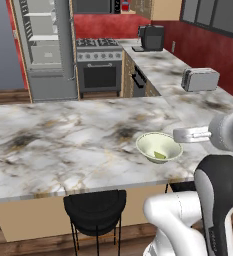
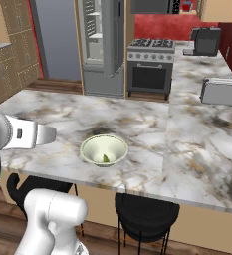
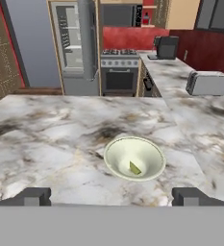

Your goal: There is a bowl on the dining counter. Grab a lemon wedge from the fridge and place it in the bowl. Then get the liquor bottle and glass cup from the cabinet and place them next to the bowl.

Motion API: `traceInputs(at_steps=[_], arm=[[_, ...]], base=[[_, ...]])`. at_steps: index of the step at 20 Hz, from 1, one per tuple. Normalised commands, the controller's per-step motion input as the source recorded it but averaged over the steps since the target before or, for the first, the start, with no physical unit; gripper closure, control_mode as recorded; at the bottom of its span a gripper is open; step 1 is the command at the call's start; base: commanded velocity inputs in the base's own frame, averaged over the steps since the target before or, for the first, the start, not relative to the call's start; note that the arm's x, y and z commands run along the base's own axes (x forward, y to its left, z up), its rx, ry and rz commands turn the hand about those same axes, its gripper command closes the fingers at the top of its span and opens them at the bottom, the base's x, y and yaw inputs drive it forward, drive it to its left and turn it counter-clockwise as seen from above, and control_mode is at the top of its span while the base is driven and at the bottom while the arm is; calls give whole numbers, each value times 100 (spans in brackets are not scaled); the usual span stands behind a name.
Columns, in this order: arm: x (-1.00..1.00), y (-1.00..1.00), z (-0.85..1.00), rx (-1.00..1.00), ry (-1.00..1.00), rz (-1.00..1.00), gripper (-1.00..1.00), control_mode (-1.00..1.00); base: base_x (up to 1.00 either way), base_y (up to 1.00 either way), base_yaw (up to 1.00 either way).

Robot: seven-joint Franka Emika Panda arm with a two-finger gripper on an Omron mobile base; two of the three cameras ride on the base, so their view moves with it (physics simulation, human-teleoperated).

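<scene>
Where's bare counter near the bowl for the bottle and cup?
Bare marble on the dining counter all around the bowl, widest on the fridge side. The far counter run carries only the toaster and coffee machine. Nowhere crowded.

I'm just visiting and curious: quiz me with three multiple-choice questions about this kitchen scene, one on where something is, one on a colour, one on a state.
1. Where is the lemon wedge?
A. inside the bowl
B. on the stove
C. on the stool

2. What colour is the toaster?
A. yellow
B. silver-grey
C. red

3. How is the fridge door?
A. shut
B. missing
C. open

Answers: 1 A, the wedge lies on the bowl's bottom. 2 B, its body shines grey. 3 C, the white shelves inside show.
</scene>
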Motion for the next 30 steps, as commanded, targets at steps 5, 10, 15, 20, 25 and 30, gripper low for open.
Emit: traceInputs(at_steps=[5,10,15,20,25,30], arm=[[0,0,0,0,0,0,-100,-100],[-8,0,0,0,0,0,-100,-100],[-6,2,-1,0,0,0,-100,100],[0,0,0,0,0,0,-100,100],[0,0,0,0,0,0,-100,100],[0,0,0,0,0,0,-100,100]], base=[[0,0,0],[0,0,0],[-17,44,-6],[-2,93,-12],[0,100,-16],[-21,100,-20]])
